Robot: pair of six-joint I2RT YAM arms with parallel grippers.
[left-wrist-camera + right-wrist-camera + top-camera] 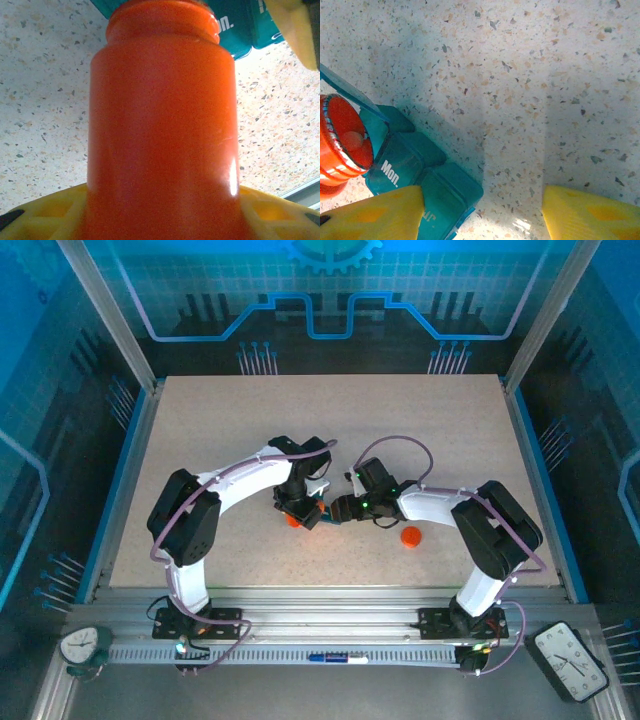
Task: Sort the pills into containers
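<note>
The left gripper [300,508] is clamped on the orange pill bottle [160,125], which is tipped with its open mouth at the dark-teal pill box [415,170] mid-table, by the "Mon." compartment. The right gripper [482,215] stands wide, one finger against the box. An orange cap [410,536] lies further right.

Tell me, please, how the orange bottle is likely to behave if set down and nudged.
The orange bottle looks glossy, so it may slip in a loose grip. Being cylindrical, it would probably roll if laid on its side. Its mouth is open with pills inside, so tipping likely spills them.
</note>
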